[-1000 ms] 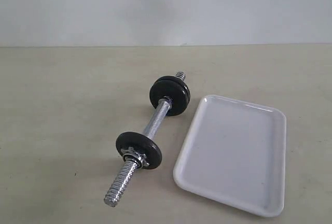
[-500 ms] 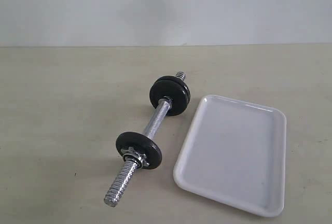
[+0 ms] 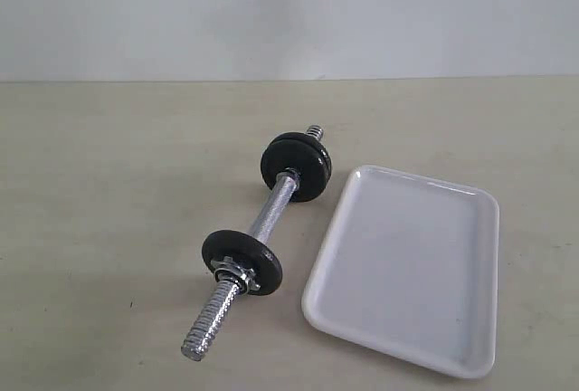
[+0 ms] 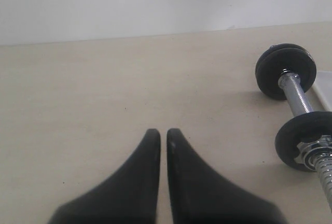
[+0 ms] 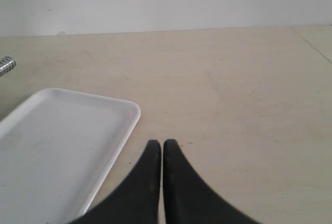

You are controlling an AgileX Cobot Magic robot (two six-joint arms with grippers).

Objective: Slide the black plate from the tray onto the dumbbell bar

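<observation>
Nothing has moved: chrome dumbbell bar (image 3: 270, 216) carries matte-black discs (image 3: 298, 166).

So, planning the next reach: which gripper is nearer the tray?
Right. The right gripper sits just beside the tray; the left gripper is beyond the dumbbell bar.

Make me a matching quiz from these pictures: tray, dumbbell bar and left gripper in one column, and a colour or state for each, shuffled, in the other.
Column one:
1. tray
2. dumbbell bar
3. left gripper

Column two:
A. shut, holding nothing
B. glossy white
C. chrome, with threaded ends

Pairs: 1-B, 2-C, 3-A
</observation>
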